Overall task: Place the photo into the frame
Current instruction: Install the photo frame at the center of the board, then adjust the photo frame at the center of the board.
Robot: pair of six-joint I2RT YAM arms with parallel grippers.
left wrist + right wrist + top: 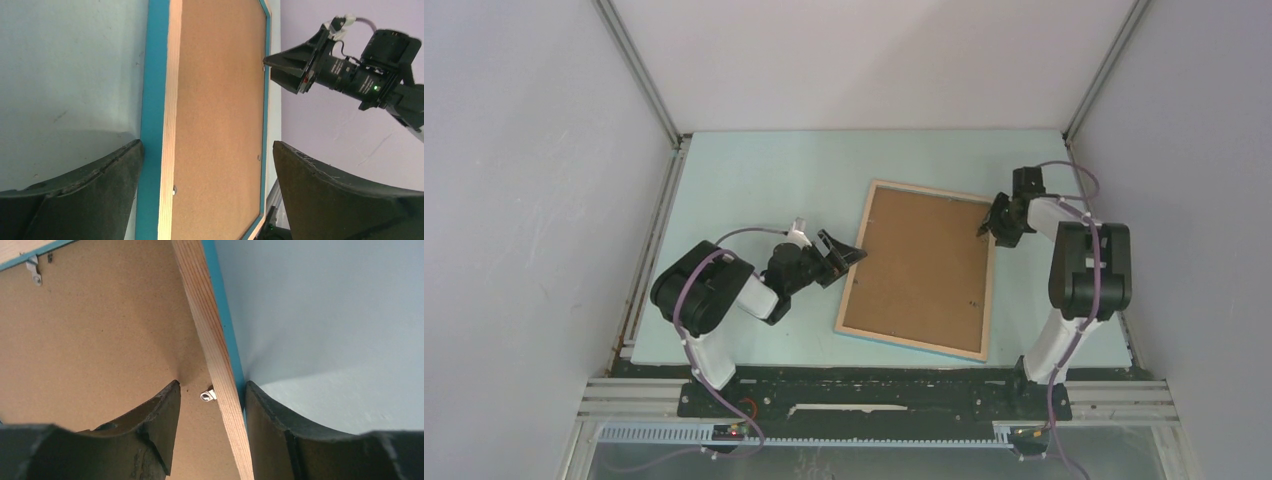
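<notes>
The frame (856, 270) lies face down in the middle of the table, light wood rail up, blue at its edges, with the brown backing board (922, 265) in it. The photo is not in view. My left gripper (856, 256) is open at the frame's left rail; in the left wrist view (207, 145) its fingers stand wide apart before the rail (167, 100). My right gripper (990, 222) is at the right rail near the far corner. In the right wrist view (212, 385) it is open and straddles the rail (205, 315), one finger over the board (100, 330), the other against the blue side.
Small metal clips (207, 395) sit along the inner edge of the rail, another near the far corner (34, 269). The pale blue table (754, 180) is closed in by grey walls on three sides. My right gripper shows in the left wrist view (267, 62).
</notes>
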